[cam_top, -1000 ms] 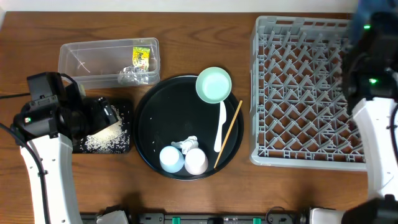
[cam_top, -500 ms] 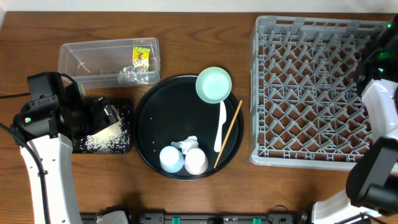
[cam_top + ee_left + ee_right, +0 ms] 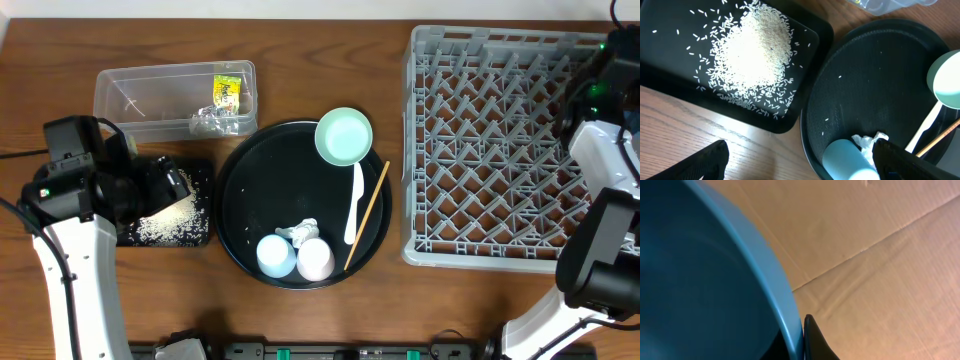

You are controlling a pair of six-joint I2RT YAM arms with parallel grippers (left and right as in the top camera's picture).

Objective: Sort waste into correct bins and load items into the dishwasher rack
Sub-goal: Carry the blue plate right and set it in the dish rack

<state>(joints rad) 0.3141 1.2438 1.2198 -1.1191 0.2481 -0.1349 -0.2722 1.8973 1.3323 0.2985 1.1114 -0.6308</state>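
The dark blue bowl (image 3: 700, 280) is being clasped at its rim by the right gripper (image 3: 805, 340). One black finger (image 3: 812, 342) is being pressed against the rim's outer side, while the other is being held inside the bowl. That arm is being held over the far right corner of the grey rack (image 3: 490, 150). The left gripper (image 3: 802, 160) is being held spread wide and is grasping nothing, with no object being touched by its fingertips. It is being held above the shallow black tray (image 3: 670, 75), where rice (image 3: 752, 50) is lying heaped, just left of the round black tray (image 3: 865, 90).
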